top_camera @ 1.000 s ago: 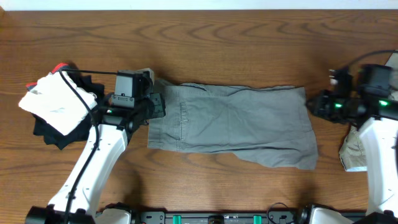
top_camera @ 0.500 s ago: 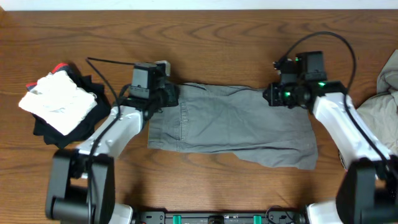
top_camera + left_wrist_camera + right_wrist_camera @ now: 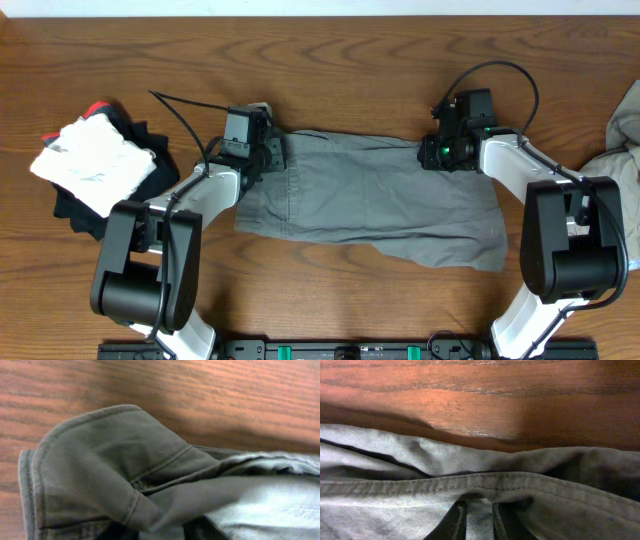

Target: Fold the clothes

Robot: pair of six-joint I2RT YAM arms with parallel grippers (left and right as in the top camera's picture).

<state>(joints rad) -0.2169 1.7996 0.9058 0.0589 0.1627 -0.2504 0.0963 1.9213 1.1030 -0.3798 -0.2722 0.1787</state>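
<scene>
The mid-grey shorts (image 3: pixel 370 200) lie spread flat across the middle of the wooden table, waistband to the left. My left gripper (image 3: pixel 272 155) sits at their far-left waistband corner. In the left wrist view the waistband (image 3: pixel 95 460) is bunched up and a fold of it lies loose between the parted jaws (image 3: pixel 160 530). My right gripper (image 3: pixel 432 153) sits on the far-right hem. In the right wrist view the stitched hem (image 3: pixel 470 480) runs across and a strip of cloth shows between the parted fingertips (image 3: pixel 476 520).
A pale beige garment (image 3: pixel 620 150) lies crumpled at the right table edge. At the left, a white cloth (image 3: pixel 95 165) rests on a pile of black clothes with a red bit showing. Bare wood lies behind the shorts.
Both arms have come down to the shorts' far edge: the left onto the waistband corner, the right onto the far-right hem. The beige garment, earlier under the right arm, now shows.
</scene>
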